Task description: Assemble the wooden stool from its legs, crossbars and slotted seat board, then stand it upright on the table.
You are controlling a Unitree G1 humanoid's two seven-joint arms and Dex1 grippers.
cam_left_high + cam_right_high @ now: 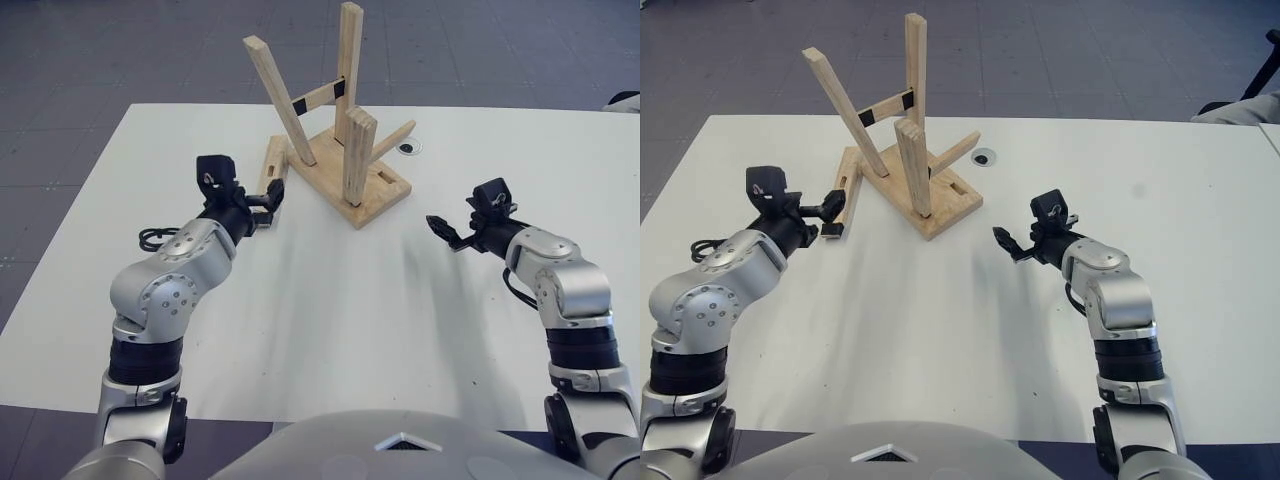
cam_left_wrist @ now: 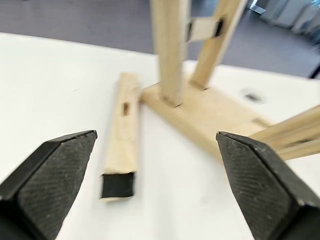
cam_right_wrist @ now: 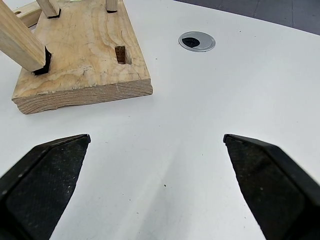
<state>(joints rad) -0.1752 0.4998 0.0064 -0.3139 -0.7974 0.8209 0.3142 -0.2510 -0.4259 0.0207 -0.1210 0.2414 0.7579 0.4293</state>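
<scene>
The stool is partly built. The seat board [image 1: 378, 192] lies upside down at the upper centre of the head view, with three legs [image 1: 357, 158] standing in it and one crossbar [image 1: 318, 97] joining two of them. A loose leg [image 1: 272, 170] just left of the board is not yet fitted, and another stick [image 1: 396, 134] leans at the board's right. The stool must also be turned upright.

The left gripper [image 1: 267, 207], fingers wide, hovers at the loose leg's near end. The right gripper [image 1: 444, 231], also wide and empty, hangs over the table [image 1: 330, 320] at centre right.
</scene>
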